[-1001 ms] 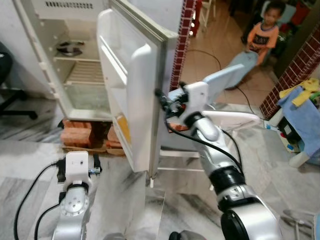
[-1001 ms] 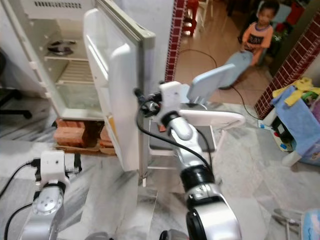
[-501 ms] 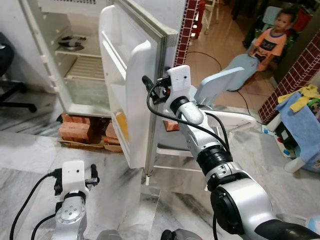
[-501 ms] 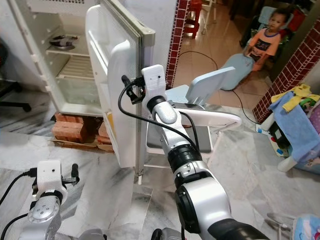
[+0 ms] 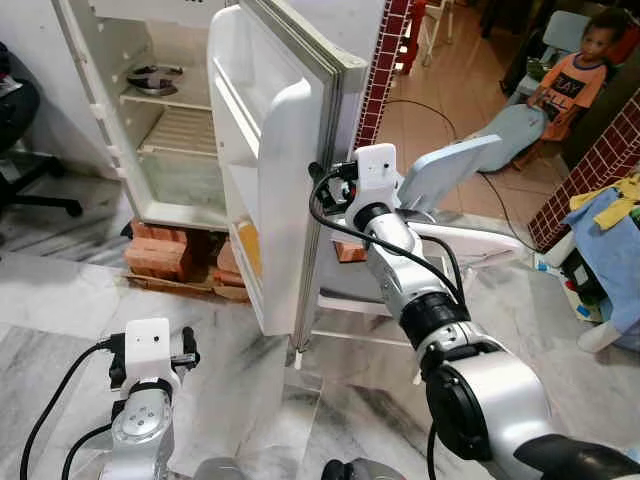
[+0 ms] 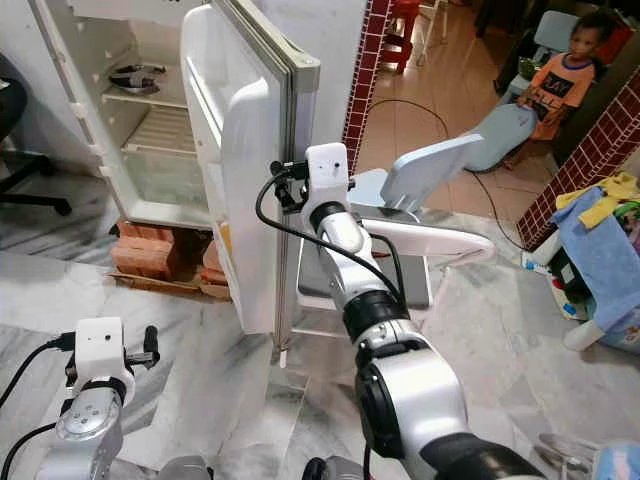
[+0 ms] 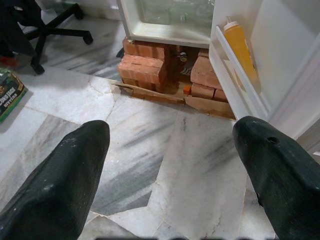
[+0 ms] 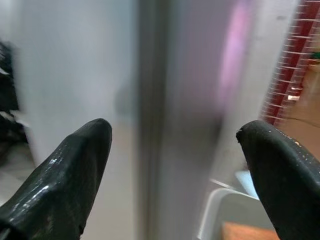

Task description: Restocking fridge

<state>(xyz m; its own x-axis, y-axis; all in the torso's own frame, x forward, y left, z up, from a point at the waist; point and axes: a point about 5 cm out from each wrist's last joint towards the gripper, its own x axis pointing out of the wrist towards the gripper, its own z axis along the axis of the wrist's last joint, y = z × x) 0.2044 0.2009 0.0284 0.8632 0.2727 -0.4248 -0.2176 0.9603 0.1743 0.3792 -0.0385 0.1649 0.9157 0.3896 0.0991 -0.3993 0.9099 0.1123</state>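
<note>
In the head views, the right gripper (image 5: 318,178) has moved only slightly since a second ago, by the fridge door's outer edge, and now sits right against it. The door stands open, with the fridge (image 5: 150,120) behind it on bricks (image 5: 160,258). A metal dish (image 5: 152,76) rests on an upper shelf. The left gripper (image 5: 187,350) hangs low in front of the door, above a grey marble floor (image 5: 60,310). Beyond the door stand a white plastic chair (image 6: 420,200) and a brick pillar (image 5: 385,60); a person (image 5: 565,80) sits further back.

In the left wrist view, the 2 fingers (image 7: 60,175) are spread wide over the floor, holding nothing. A yellow bottle (image 7: 239,45) stands in the door's lower rack, with an office chair base (image 7: 50,35) far off to the left.

The right wrist view is blurred: the fingers (image 8: 65,175) are splayed apart, seemingly either side of the door's edge (image 8: 155,125).
</note>
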